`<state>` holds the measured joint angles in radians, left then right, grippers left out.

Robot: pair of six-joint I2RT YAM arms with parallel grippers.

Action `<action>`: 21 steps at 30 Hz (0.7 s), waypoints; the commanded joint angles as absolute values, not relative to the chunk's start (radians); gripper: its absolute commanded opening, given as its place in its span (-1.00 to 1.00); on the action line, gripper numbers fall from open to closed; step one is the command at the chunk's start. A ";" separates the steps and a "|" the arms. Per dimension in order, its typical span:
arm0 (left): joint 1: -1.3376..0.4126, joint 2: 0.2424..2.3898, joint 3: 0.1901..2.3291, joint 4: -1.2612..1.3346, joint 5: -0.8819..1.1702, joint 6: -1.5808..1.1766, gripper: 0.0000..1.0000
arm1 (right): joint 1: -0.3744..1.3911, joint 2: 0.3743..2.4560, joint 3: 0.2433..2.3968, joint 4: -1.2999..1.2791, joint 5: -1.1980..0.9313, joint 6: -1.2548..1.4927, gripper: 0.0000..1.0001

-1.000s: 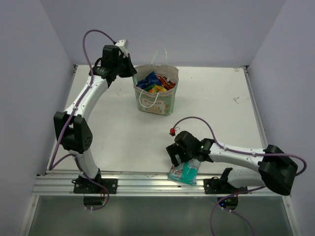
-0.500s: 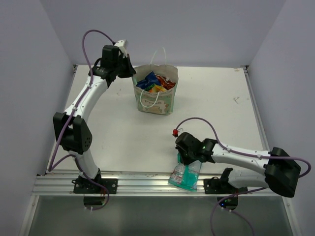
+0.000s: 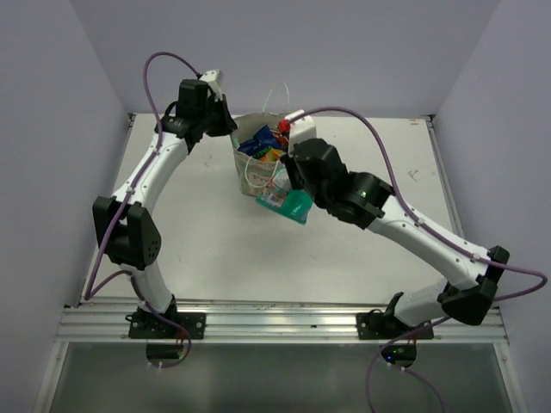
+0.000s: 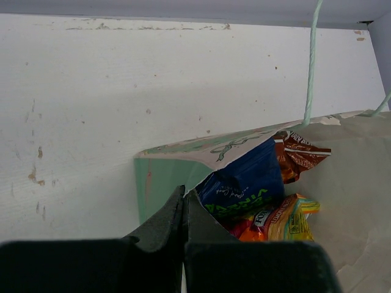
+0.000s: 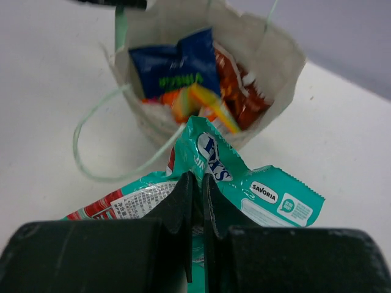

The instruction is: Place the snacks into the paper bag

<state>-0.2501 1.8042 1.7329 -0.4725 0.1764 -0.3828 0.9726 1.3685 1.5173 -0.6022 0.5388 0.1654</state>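
Note:
The beige paper bag (image 3: 250,170) stands open at the back of the table. Inside it lie a dark blue packet (image 5: 171,64), a red packet (image 5: 235,79) and an orange-yellow packet (image 4: 281,223). My left gripper (image 4: 183,194) is shut on the paper bag's back-left rim (image 4: 183,155). My right gripper (image 5: 197,180) is shut on a teal-white packet (image 3: 291,202), which hangs in the air just in front of the bag's mouth and covers part of its front. The bag's string handle (image 5: 91,152) droops forward over the table.
The white table (image 3: 387,172) is enclosed by pale walls on three sides. A metal rail (image 3: 258,323) runs along the near edge by the arm bases. Purple cables loop over both arms.
My right gripper shut on the teal-white packet at the near table edge, lifted it and carried it far up to the front of the bag. The left arm has not moved.

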 commanded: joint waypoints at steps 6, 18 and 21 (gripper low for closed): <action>-0.250 1.766 1.772 -0.474 0.189 -0.388 -1.00 | 0.844 1.690 1.975 -0.157 0.643 -0.214 -1.00; -0.250 1.795 1.798 -0.457 0.224 -0.383 -1.00 | 0.815 1.888 2.085 -0.063 0.584 -0.213 -1.00; -0.250 1.802 1.798 -0.453 0.238 -0.383 -1.00 | 0.813 1.867 1.922 -0.054 0.578 -0.178 -1.00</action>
